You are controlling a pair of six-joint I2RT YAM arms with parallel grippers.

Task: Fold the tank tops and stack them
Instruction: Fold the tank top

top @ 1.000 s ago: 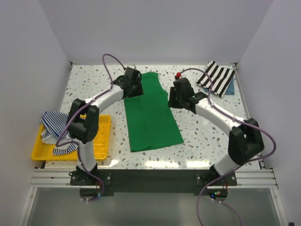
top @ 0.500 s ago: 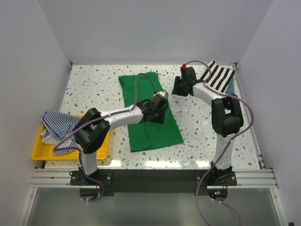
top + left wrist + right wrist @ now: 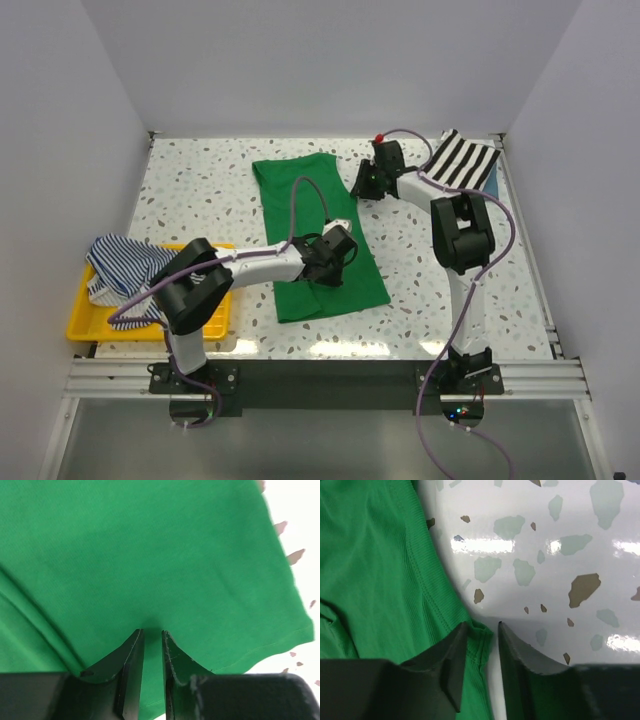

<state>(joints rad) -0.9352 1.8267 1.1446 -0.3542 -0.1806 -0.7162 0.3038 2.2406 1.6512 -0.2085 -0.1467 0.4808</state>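
Note:
The green tank top (image 3: pixel 350 280) lies flat mid-table, its upper part toward the far end. My left gripper (image 3: pixel 330 262) is low over its lower middle. In the left wrist view the left gripper (image 3: pixel 152 630) has its jaws a narrow gap apart, with flat green cloth (image 3: pixel 150 555) showing between them. My right gripper (image 3: pixel 362 185) is at the top's far right edge. In the right wrist view the right gripper (image 3: pixel 482 625) is open astride the green hem (image 3: pixel 370 555), with bare table beside the right finger. The navy-and-white striped tank top (image 3: pixel 115 262) lies bunched in the tray.
The yellow tray (image 3: pixel 90 330) sits at the near left edge. A black-and-white striped cloth (image 3: pixel 462 165) lies on a blue cloth (image 3: pixel 490 188) in the back right corner. White walls close in the speckled table on three sides.
My left arm swung from the top's far end to its lower middle and its jaws narrowed. My right arm moved back to the far right edge.

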